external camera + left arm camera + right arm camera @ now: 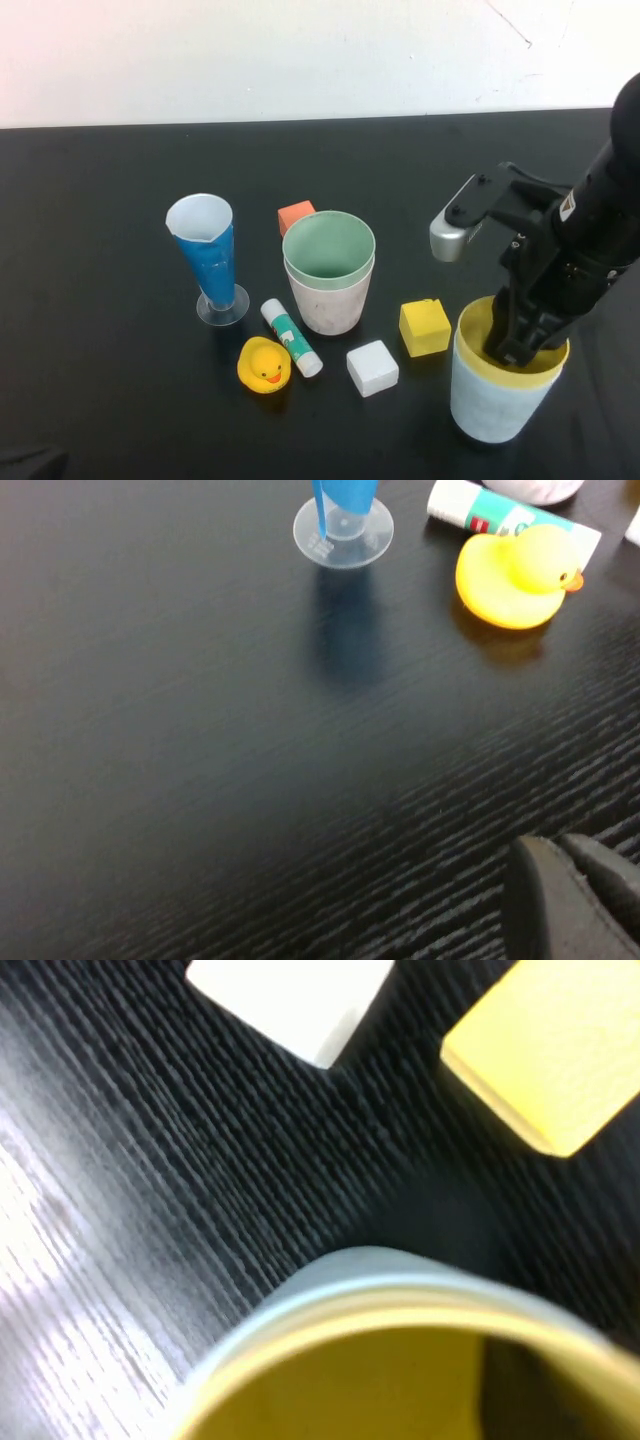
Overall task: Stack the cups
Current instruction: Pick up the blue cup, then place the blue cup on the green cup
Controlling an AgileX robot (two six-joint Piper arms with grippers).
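Two stacks stand on the dark surface (100, 200): nearest, the right claw (515, 345) dips into the yellow cup (478, 322) nested in the light blue cup (490, 405), grip hidden; farther left, the green cup (328, 245) sits inside the pink cup (328, 308). Left claw (570, 900): shut, empty.

The high camera is looking down over the whole desk (100, 200); both wrist cameras are hovering close, sharing its front objects.

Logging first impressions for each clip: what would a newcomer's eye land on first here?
Probably the right tool, reaching down into the yellow cup nested inside the light blue cup at the table's near right. Next, the green cup nested in the pink cup at centre. The left tool hangs low over bare table, near left.
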